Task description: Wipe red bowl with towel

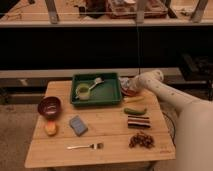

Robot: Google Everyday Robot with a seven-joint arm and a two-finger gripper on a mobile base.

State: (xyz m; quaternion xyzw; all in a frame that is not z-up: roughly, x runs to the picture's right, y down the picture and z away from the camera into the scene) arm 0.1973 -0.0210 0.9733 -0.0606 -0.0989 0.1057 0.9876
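the red bowl [131,93] sits on the wooden table [110,135] near its far right corner, just beside the right wall of the green tray [108,93]. only part of its rim and side shows, because the gripper [127,84] is right over it, at the bowl's top and near the tray's right edge. whether the claw is spread or pressed together cannot be told, nor whether it pinches anything. the white arm [172,97] runs from the lower right of the view up and left to that spot.

inside the tray, a yellow-green cup [82,91] stands in the left half, and a pale utensil [97,80] lies near the tray's far side, tilted toward the cup.

in front of the red bowl lies a green vegetable [135,110], then a dark striped bar [138,121], then a heap of brown pieces [141,140] near the table's front right corner, each apart from the next.

well apart, on the left side of the table, stands a dark maroon bowl [50,106], with an orange fruit [50,129] just in front of it. a blue-grey sponge [78,125] lies to the right of the fruit, and a fork [86,146] rests near the front edge, tines pointing right.
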